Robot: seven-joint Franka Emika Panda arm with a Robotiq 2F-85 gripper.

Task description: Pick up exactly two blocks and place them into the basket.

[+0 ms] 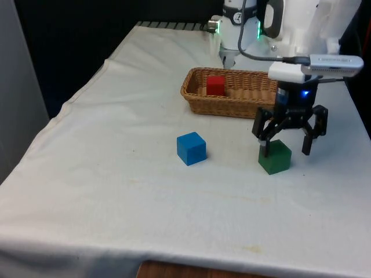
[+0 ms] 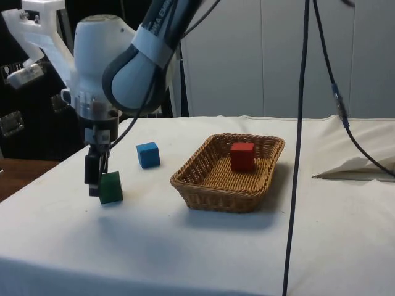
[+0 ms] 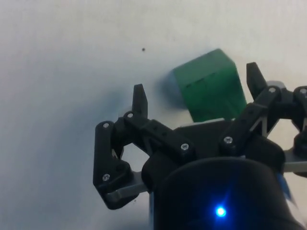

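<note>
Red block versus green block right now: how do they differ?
The red block sits inside the basket; the green block lies on the cloth outside it. The red block has nothing near it; the green block sits between the open fingers of the gripper. Both are similar-sized cubes.

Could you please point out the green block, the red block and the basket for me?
green block point(image 1: 275, 157), front view, its front face.
red block point(image 1: 215, 86), front view, its front face.
basket point(image 1: 223, 108), front view, its near wicker wall.
</note>
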